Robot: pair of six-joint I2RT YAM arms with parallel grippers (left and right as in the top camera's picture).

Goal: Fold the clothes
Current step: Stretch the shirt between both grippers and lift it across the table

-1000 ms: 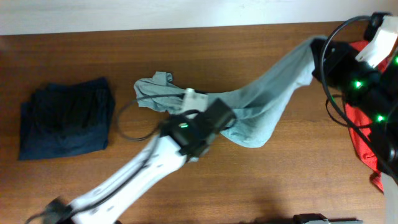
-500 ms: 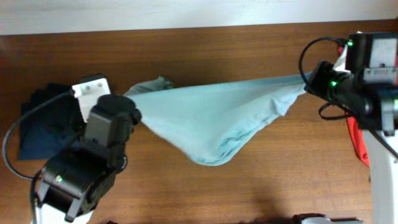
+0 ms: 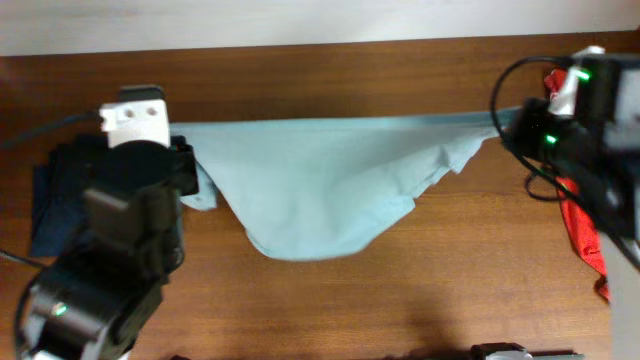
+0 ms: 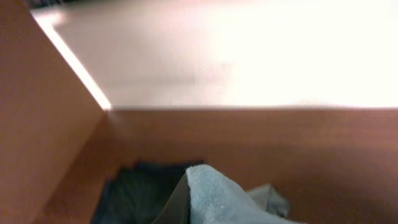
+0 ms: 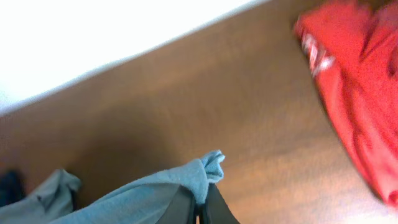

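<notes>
Above the table, in the overhead view, the T-shirt is stretched between the two arms. Its top edge forms a nearly straight line and the rest sags in a rounded belly toward the near side. The left gripper is clamped on the left end of the cloth and the right gripper on the right end. A navy garment lies at the left of the table, partly under the left arm. A red shirt lies at the right edge, beside the right arm. In the left wrist view, a bunch of the pale cloth sits against one dark finger at the bottom edge, with the navy garment on the wood just behind it. The second finger is hidden behind the cloth. In the right wrist view, both fingers are pressed together on a small fold of the pale cloth. The red shirt lies well apart, at the upper right.
</notes>
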